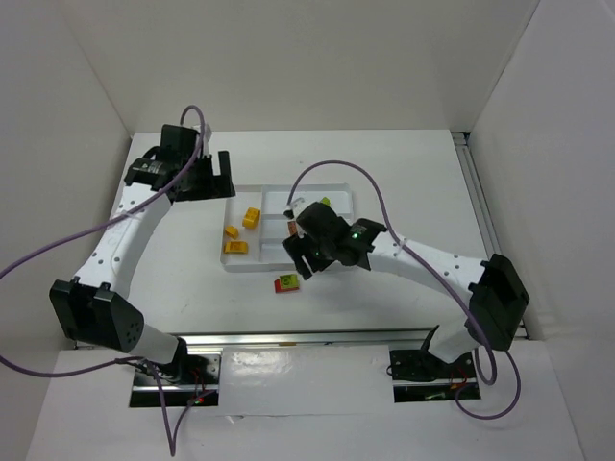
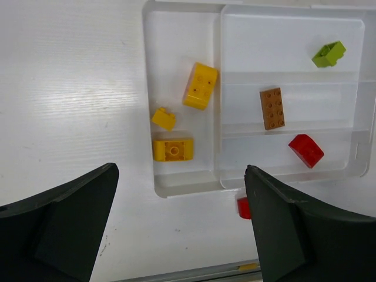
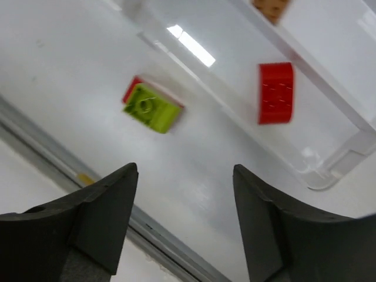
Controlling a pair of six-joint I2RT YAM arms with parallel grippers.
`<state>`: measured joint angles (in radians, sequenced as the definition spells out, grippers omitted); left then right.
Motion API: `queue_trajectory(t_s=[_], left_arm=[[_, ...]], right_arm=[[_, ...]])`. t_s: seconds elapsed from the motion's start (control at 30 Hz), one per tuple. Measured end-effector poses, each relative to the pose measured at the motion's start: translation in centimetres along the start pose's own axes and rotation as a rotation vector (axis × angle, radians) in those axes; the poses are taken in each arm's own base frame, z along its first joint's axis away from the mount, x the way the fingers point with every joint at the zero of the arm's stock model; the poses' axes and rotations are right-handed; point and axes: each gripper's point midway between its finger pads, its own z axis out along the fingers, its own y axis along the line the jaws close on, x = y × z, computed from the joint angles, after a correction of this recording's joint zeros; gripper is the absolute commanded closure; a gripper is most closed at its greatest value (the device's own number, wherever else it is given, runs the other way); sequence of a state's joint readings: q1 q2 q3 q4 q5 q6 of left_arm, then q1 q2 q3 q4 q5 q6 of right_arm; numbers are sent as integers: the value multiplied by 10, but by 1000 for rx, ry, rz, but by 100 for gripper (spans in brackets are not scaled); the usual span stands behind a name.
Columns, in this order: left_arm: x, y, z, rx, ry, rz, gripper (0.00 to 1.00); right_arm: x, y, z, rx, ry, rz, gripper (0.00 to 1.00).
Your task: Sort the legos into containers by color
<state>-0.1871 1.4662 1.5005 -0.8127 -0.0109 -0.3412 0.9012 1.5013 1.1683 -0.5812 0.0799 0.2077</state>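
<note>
I have my right tool (image 3: 185, 171) released over the lime-green-on-red stacked plastic brick pair (image 3: 150, 106) just outside the translucent white plastic tray (image 1: 245, 197), probably to split it; left tool (image 2: 182, 173) released too.

The top external camera is looking down from above and behind the left arm (image 1: 125, 240) and the right arm (image 1: 423, 259), standing far enough back to be taking in the whole table (image 1: 404, 173) and the tray (image 1: 274, 202); the left wrist camera is hanging well above the tray and facing almost straight down, framing nearly all its compartments; the right wrist camera is sitting much closer and tilting obliquely across the tray's near corner; both wrist views are sharing the red brick (image 2: 305, 150) in the nearest narrow section and the green-on-red pair (image 3: 151, 106) lying just outside the wall.
</note>
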Motion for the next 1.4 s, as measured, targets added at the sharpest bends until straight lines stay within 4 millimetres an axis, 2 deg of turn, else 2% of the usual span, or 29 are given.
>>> queue_trajectory(t_s=[0.07, 0.13, 0.3, 0.4, 0.7, 1.07, 1.2, 1.4], left_arm=[[-7, 12, -8, -21, -22, -28, 0], [-14, 21, -12, -40, -41, -49, 0], [-13, 28, -14, -55, -37, -60, 0], [-13, 27, -14, -52, -36, -59, 0], [-7, 29, -17, -60, -26, -59, 0], [-6, 30, -22, -66, -27, -57, 0], [-3, 31, -21, -66, -19, -57, 0], [1, 32, -19, -68, -6, -56, 0]], right_arm=[[2, 18, -4, -45, -9, -83, 19], [8, 29, -1, -75, 8, -147, 19], [32, 41, 24, -92, 95, -284, 22], [41, 45, 38, -94, 133, -345, 18], [23, 55, 65, -106, 113, -415, 16], [21, 61, 77, -131, 98, -425, 16], [19, 65, 78, -151, 84, -425, 19], [27, 68, 84, -174, 95, -422, 22]])
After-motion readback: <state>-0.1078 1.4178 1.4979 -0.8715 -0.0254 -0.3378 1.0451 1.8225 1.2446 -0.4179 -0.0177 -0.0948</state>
